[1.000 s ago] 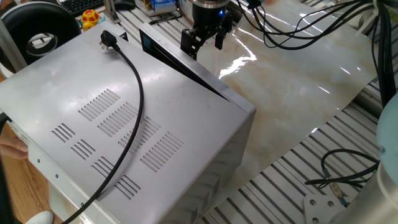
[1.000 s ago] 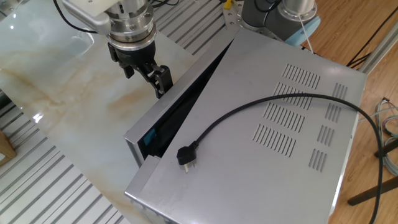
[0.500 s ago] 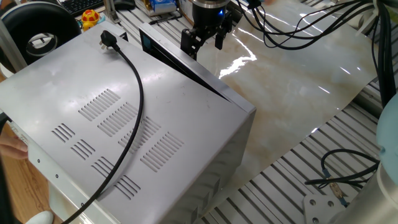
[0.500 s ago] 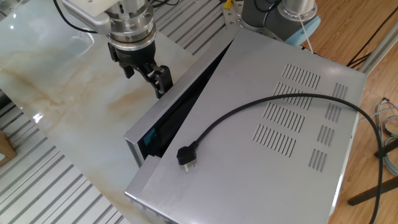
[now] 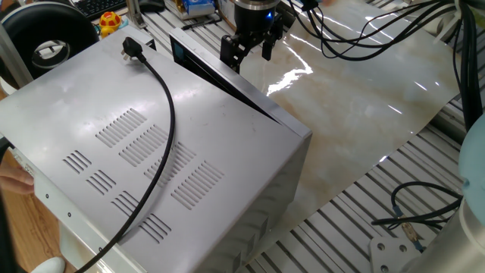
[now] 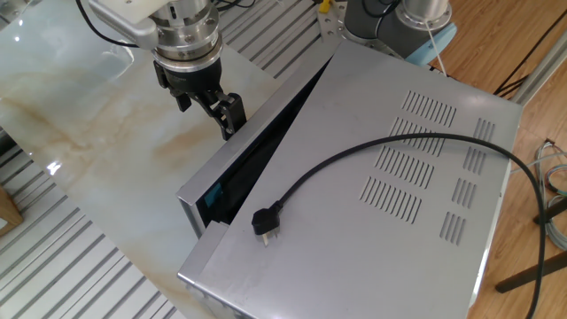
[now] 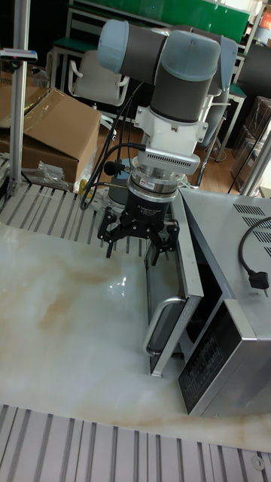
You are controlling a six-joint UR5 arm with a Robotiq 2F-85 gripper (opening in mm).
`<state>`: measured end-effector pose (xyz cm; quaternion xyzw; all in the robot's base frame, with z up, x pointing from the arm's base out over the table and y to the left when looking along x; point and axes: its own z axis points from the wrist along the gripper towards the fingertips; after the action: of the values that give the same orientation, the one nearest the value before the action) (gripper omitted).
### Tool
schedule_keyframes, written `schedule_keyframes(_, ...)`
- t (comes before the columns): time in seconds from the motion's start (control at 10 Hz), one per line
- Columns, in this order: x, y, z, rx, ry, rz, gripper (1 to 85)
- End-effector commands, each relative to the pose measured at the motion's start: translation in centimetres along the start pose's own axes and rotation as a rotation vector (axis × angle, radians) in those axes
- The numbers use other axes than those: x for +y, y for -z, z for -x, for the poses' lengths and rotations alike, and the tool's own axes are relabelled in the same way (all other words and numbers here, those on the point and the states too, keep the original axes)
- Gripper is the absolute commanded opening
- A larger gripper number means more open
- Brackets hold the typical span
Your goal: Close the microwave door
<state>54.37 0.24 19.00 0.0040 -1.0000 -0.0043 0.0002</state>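
The microwave [image 5: 151, 152] is a big silver-grey box with vent slots, and a black cord and plug [image 5: 132, 47] lie on top of it. The microwave door [image 5: 227, 80] stands ajar at a narrow angle, its free end showing dark glass. My gripper [image 5: 248, 51] hangs open just outside the door's outer face, about halfway along it, with nothing between its fingers. In the other fixed view one finger [image 6: 232, 111] sits right by the door [image 6: 248, 133]; I cannot tell if it touches. The tall fixed view shows the gripper [image 7: 139, 245] beside the door [image 7: 169, 324], farther back than its handle [image 7: 154, 335].
The marble-patterned tabletop [image 5: 364, 98] spreads in front of the door. Black cables [image 5: 364, 30] trail at the back right, and more lie at the lower right [image 5: 417, 212]. A black round object [image 5: 45, 38] sits at the back left. A cardboard box [image 7: 53, 135] stands behind the table.
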Motion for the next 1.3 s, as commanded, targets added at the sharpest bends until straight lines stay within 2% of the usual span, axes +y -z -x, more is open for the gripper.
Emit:
schedule_keyframes(0.0, 0.2, 0.3, 4.0, -0.152, 0.394, -0.034, 48.0)
schedule_keyframes(0.2, 0.1, 0.3, 4.4, -0.169, 0.377, -0.037, 48.0)
schedule_keyframes(0.3, -0.6, 0.4, 4.3, -0.162, 0.387, -0.063, 48.7)
schedule_keyframes(0.5, -0.6, 0.5, 4.3, -0.163, 0.394, -0.058, 48.7)
schedule_keyframes(0.7, 0.7, 0.7, 4.7, -0.183, 0.401, -0.016, 51.7)
schedule_keyframes(1.0, 0.9, 0.7, 4.7, -0.185, 0.442, -0.016, 51.0)
schedule_keyframes(1.2, 2.2, 0.8, 4.7, -0.197, 0.434, 0.036, 50.3)
